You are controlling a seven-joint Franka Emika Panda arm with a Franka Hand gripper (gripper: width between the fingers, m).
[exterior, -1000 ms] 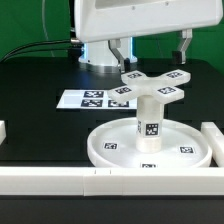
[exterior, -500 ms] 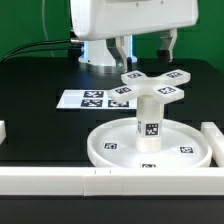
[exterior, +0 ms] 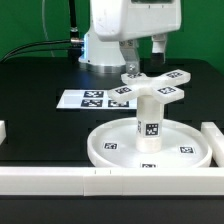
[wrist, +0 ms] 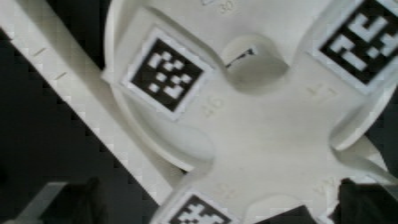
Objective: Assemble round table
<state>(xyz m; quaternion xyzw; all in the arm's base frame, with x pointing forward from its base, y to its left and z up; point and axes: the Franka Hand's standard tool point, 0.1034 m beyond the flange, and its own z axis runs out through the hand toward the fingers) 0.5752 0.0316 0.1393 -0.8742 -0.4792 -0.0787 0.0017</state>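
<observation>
Hovering gripper [exterior: 146, 52]: hangs low over the top of the assembly, toward the back of the black table [exterior: 40, 75]; its white body fills the upper part of the exterior view.
Jaws: spread apart and released, with nothing clasped between them; 2 fingers [exterior: 133, 55] point down, 1 toward the exterior view's left and 1 toward its right.
Finger contact: the tips end just above the cross-shaped piece [exterior: 152, 84]; whether they touch it cannot be told.
Cross-shaped piece: lies flat and level on top of the short cylinder [exterior: 149, 112], its arms reaching out past the cylinder's sides, with tags [exterior: 166, 91] on the arm ends.
Wrist view: the cross-shaped piece [wrist: 267, 125] fills about half the picture, very close; 3 tags show in part, and a small round feature [wrist: 254, 68] sits near its middle.
Short cylinder: stands upright at the centre of the disc [exterior: 100, 148], with 1 tag facing the camera.
Disc: large, white and rimmed, lying flat on the table near the front, with tags on its floor around the cylinder.
Marker board [exterior: 92, 99]: flat on the table behind the disc, toward the exterior view's left, apart from the disc.
White bars [exterior: 70, 180]: 1 long bar runs along the front, just before the disc; shorter pieces show at the exterior view's right and left edges.
</observation>
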